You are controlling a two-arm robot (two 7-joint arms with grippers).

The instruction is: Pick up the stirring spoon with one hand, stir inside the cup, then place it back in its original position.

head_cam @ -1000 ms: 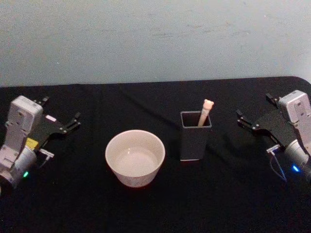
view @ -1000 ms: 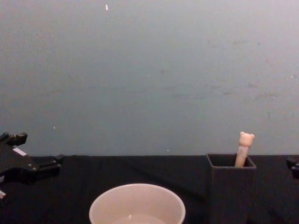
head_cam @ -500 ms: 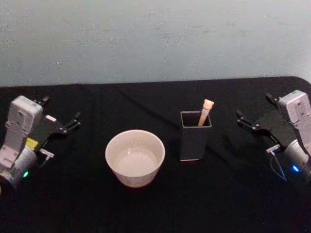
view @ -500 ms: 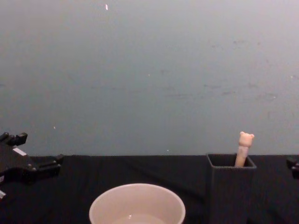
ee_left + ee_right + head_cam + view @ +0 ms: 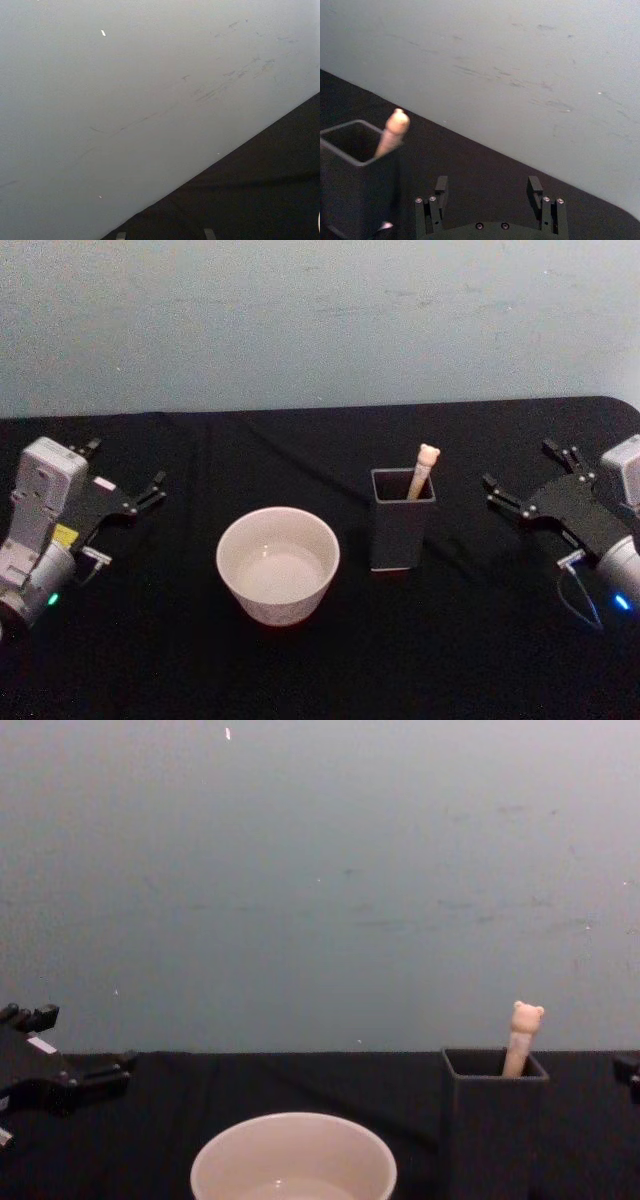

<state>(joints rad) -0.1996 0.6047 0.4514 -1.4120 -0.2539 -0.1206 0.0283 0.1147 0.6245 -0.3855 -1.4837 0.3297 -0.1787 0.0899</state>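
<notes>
The stirring spoon (image 5: 424, 468) stands in the dark grey square holder (image 5: 402, 525), its bear-head handle (image 5: 526, 1032) poking above the rim. Left of the holder sits the wide cream-white cup (image 5: 278, 565), also low in the chest view (image 5: 293, 1160). My right gripper (image 5: 520, 470) hovers open to the right of the holder, apart from it. In the right wrist view its gripper (image 5: 488, 187) gapes with nothing between the fingers, and the spoon (image 5: 392, 132) and holder (image 5: 347, 185) lie off to one side. My left gripper (image 5: 126, 465) rests open at the far left.
A black cloth covers the table (image 5: 330, 660), with a pale blue-grey wall (image 5: 320, 320) behind its far edge. The table's right far corner is rounded near my right arm. Bare cloth lies in front of the cup and holder.
My right arm has shifted: its wrist has swung out toward the right edge and the fingers sit at about the same height. The left arm, cup, holder and spoon are unmoved.
</notes>
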